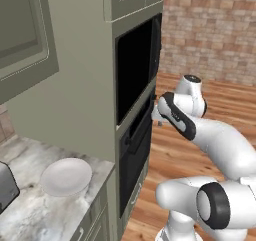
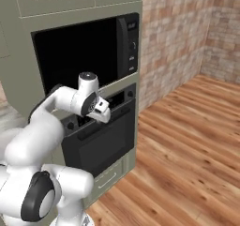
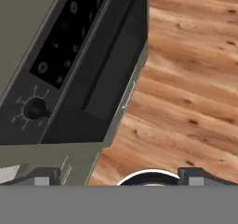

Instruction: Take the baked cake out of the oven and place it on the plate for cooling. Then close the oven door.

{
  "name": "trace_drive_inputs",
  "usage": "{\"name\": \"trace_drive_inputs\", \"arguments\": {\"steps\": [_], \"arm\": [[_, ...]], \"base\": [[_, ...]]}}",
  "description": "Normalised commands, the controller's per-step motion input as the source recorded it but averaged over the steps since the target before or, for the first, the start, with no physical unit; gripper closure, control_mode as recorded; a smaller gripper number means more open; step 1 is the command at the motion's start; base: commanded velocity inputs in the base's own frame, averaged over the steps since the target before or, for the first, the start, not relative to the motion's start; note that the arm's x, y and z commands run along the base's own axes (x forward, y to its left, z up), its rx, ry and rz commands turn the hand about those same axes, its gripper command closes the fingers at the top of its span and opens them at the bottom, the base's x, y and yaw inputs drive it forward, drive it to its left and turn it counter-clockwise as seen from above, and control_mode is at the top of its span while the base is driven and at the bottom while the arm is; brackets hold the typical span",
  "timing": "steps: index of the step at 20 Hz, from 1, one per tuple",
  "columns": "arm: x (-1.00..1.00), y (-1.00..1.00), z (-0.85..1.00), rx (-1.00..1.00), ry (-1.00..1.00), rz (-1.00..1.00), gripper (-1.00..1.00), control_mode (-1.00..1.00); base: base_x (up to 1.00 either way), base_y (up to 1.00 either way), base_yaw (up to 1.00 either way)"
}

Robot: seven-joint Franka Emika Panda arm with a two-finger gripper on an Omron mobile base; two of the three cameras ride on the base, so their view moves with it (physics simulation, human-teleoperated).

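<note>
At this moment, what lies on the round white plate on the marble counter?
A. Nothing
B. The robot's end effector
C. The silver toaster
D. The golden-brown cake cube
A: in the left base view the round white plate on the marble counter is bare, the silver toaster stands apart beside it, and the end effector is at the black oven.

- Marbled grey counter (image 1: pixel 35 212) at lower left, beside the tall cabinet.
- Resting on it: round white plate (image 1: pixel 66 176), upright and bare.
- Just left, apart: silver toaster (image 1: pixel 6 185), partly cropped.
</note>
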Motion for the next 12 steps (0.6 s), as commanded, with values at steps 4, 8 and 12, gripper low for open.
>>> {"name": "trace_drive_inputs", "arguments": {"steps": [4, 8, 12], "arm": [[0.48, 0.27, -1.0, 0.21, 0.02, -0.14, -1.0, -1.0], [0.42, 0.27, -0.98, 0.29, 0.09, -0.08, -1.0, -1.0], [0.41, 0.21, -0.66, 0.3, 0.05, -0.01, -1.0, -1.0]], "base": [[0.0, 0.0, 0.0], [0.0, 0.0, 0.0], [0.0, 0.0, 0.0]]}}
